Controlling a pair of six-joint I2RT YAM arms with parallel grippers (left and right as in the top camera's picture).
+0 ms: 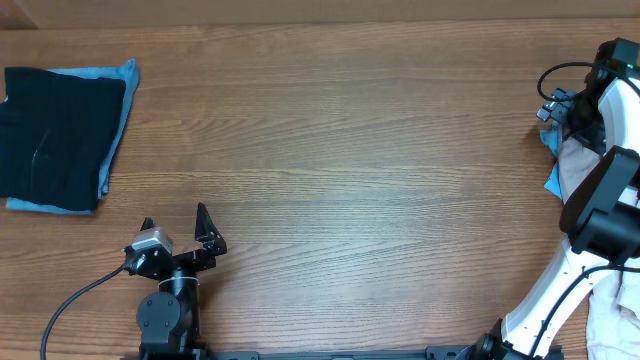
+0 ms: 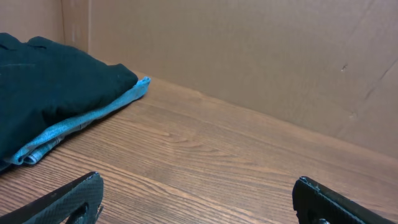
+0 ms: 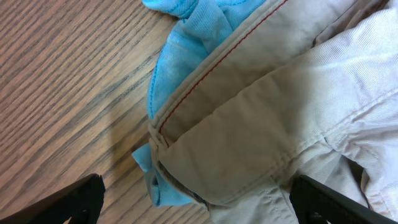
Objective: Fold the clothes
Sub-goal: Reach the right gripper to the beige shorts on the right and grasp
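Note:
The pale beige shorts [image 3: 261, 118] lie crumpled at the table's right edge, on top of a light blue garment [image 3: 180, 56]. A red-stitched seam and a folded hem show in the right wrist view. In the overhead view the shorts [image 1: 576, 166] are partly hidden by the right arm. My right gripper [image 3: 196, 184] is open wide just above the shorts' folded edge and holds nothing. It sits at the far right in the overhead view [image 1: 556, 118]. My left gripper [image 1: 176, 224] is open and empty near the table's front left, far from the shorts, and also shows in the left wrist view [image 2: 198, 182].
A black folded garment [image 1: 55, 135] lies on a folded blue one [image 1: 120, 105] at the far left, and also shows in the left wrist view [image 2: 50, 87]. More pale cloth [image 1: 615, 320] lies at the bottom right corner. A cardboard wall [image 2: 249, 56] stands behind the table.

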